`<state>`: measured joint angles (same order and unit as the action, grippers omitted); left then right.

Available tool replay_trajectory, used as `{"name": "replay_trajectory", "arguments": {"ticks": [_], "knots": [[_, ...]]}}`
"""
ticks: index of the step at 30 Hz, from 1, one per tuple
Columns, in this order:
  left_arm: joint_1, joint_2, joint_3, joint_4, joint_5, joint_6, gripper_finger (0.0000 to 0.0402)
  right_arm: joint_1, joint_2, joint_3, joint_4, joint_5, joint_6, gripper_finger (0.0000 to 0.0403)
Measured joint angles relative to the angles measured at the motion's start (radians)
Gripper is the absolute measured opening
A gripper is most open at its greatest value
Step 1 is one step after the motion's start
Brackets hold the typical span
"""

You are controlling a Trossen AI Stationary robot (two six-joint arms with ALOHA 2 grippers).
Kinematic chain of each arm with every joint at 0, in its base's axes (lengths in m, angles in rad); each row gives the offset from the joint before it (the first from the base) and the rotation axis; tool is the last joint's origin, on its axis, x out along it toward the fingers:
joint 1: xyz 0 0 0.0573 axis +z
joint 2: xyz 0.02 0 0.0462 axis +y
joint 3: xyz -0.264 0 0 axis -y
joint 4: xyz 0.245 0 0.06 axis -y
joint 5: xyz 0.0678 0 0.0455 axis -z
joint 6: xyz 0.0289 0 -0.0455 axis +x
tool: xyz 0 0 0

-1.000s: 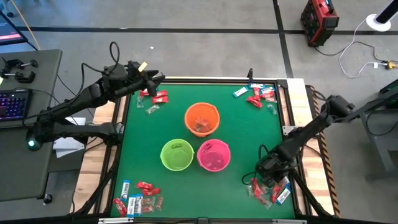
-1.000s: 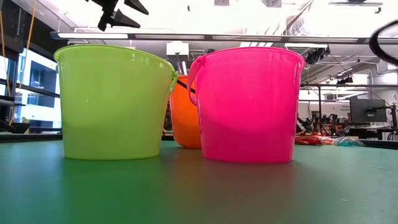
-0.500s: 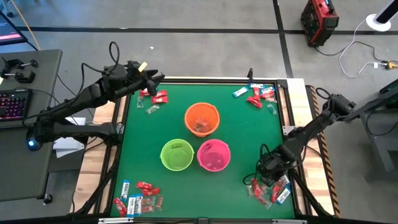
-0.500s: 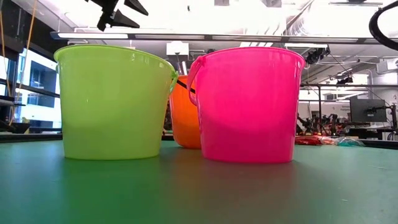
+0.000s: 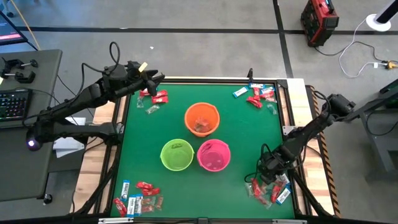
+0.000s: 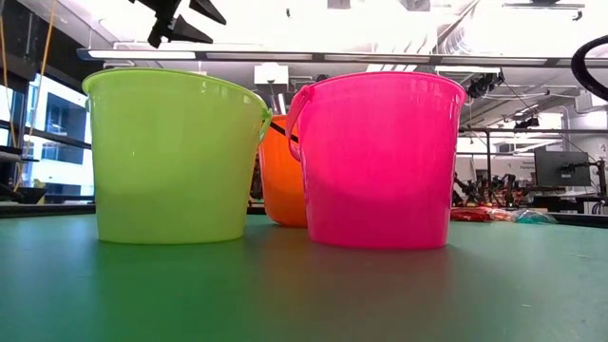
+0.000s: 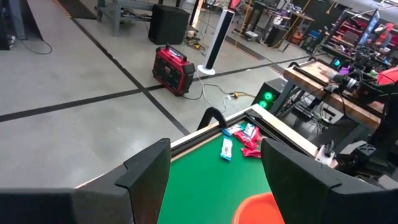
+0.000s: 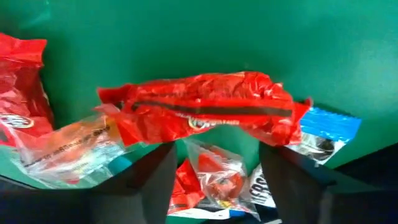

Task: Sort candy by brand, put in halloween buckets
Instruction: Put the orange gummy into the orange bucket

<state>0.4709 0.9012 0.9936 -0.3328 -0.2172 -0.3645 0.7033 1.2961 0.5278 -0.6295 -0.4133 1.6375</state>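
Three halloween buckets stand mid-table: orange (image 5: 202,119), lime green (image 5: 177,155) and hot pink (image 5: 214,155). Candy lies in four corner piles: far left (image 5: 152,99), far right (image 5: 256,95), near left (image 5: 138,198), near right (image 5: 268,190). My right gripper (image 5: 266,179) is low over the near right pile, open. In its wrist view a red candy (image 8: 205,115) lies crosswise just past the fingertips, and a clear-wrapped candy (image 8: 217,177) shows between the fingers. My left gripper (image 5: 154,79) waits open, raised above the far left corner, holding nothing. My right gripper points down into the near right candy pile with its fingers (image 8: 146,180) apart. Whether the fingertips touch the red candy (image 8: 186,134) or the wrappers beside it, I cannot tell.
The three buckets stand close together, the green (image 6: 171,157) and pink (image 6: 380,157) ones nearest the front edge, the orange (image 6: 283,176) one behind them. Bare green mat (image 5: 249,137) lies between the buckets and the corner piles. A raised frame (image 5: 287,106) edges the table.
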Motion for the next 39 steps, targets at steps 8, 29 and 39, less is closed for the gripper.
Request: {"name": "replay_trajectory", "arguments": {"ticks": [8, 29, 39], "knots": [[0.0, 0.0, 0.0, 0.0, -0.003, 0.0, 0.0241, 0.0, -0.001, 0.032, -0.021, -0.062, -0.062, 0.0013], [0.0, 0.0, 0.0, -0.006, 0.097, 0.006, 0.0241, -0.643, -0.045, 0.659, 0.079, 0.648, -1.167, 0.0003], [-0.007, -0.03, 0.0, -0.145, 0.302, 0.008, 0.0241, -0.812, 0.24, 0.657, 0.253, 0.471, -1.186, 0.0098]]}}
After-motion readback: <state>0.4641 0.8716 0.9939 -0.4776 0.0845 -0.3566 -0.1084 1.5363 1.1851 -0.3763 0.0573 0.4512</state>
